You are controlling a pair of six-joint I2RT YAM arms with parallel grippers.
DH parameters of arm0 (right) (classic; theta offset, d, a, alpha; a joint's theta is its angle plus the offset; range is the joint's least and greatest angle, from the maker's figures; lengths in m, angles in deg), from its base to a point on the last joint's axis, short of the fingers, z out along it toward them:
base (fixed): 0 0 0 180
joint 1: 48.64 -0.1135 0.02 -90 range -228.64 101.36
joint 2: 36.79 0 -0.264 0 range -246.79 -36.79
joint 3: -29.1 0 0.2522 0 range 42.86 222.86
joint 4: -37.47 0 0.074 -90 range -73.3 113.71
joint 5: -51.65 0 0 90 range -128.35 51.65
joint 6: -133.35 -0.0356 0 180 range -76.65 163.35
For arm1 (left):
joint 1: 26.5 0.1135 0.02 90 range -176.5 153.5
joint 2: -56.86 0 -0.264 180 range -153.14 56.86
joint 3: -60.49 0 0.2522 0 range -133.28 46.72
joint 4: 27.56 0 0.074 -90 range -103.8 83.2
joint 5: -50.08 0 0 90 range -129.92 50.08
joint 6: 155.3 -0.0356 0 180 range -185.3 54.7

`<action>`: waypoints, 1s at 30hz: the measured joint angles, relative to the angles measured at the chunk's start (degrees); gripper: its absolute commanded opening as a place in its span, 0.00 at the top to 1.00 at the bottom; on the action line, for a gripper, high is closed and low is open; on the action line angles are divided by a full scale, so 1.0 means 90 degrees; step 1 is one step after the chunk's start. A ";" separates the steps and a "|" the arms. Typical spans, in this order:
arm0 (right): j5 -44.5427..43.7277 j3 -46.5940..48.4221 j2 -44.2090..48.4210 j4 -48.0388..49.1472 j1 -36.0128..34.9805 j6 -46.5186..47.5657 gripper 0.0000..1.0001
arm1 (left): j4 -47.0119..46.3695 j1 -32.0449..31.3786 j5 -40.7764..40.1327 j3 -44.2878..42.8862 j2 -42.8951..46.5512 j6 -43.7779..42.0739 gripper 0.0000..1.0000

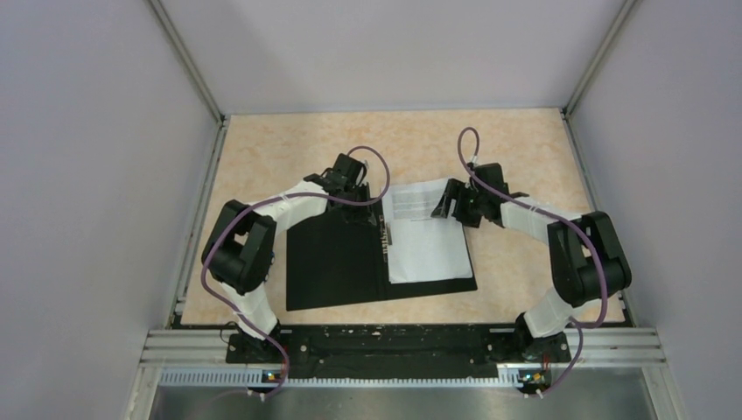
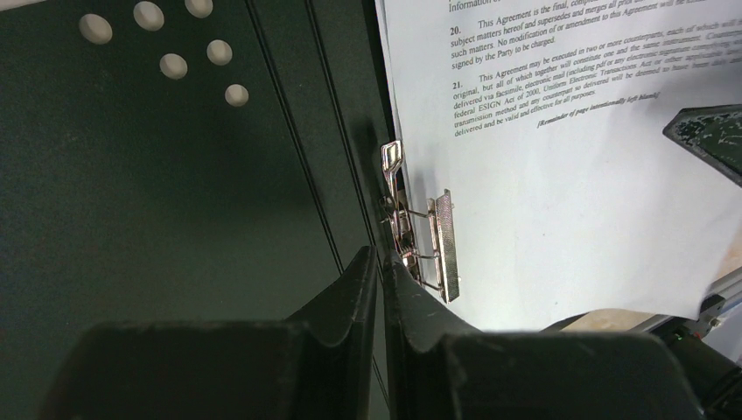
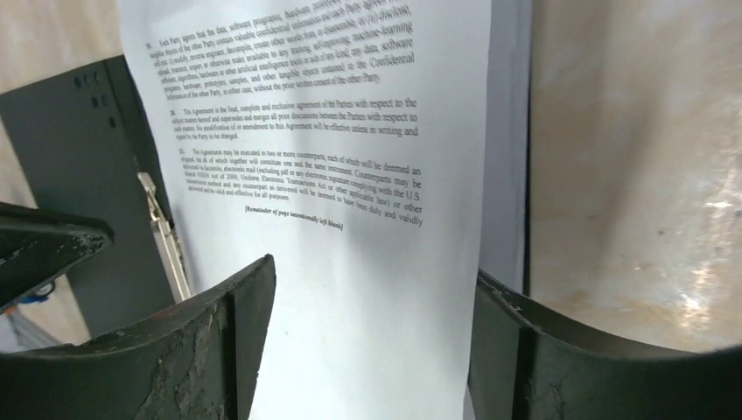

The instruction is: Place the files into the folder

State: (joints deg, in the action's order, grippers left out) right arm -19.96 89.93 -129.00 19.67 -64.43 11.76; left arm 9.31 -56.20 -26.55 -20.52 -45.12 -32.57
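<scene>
The folder [image 1: 337, 258] lies open on the table, black inside up. The files [image 1: 426, 232], white sheets with black text, lie on its right half beside the metal spine clip [image 2: 424, 236]. My left gripper [image 1: 347, 179] is shut and empty at the far end of the spine; its fingertips [image 2: 381, 262] sit just short of the clip. My right gripper [image 1: 451, 203] is open over the far right part of the sheets [image 3: 350, 175], one finger above the paper, the other at its right edge. The clip also shows in the right wrist view [image 3: 166, 236].
The beige tabletop [image 1: 525, 149] is walled by grey panels left, right and back. A metal rail [image 1: 402, 346] with both arm bases runs along the near edge. The left half of the folder [image 2: 157, 192] has several punched holes near one corner.
</scene>
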 measured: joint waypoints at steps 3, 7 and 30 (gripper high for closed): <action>-0.0381 0.0240 0.0044 -0.0471 -0.0007 0.0214 0.17 | -0.0002 0.0002 0.0022 -0.0002 -0.0039 0.0007 0.85; -0.0826 0.0493 0.0141 -0.0882 0.0039 0.0420 0.14 | 0.0000 0.0005 0.0034 -0.0002 -0.0073 0.0015 0.85; -0.2812 0.4284 -0.2421 -0.1751 -0.0758 0.1156 0.55 | -0.0335 0.0027 -0.0369 0.1367 0.0505 0.0719 1.00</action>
State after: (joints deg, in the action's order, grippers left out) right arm -45.27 128.48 -150.79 3.91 -71.25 22.16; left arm 6.30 -55.96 -29.88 -8.21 -40.57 -26.10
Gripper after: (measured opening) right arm 0.493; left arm 0.010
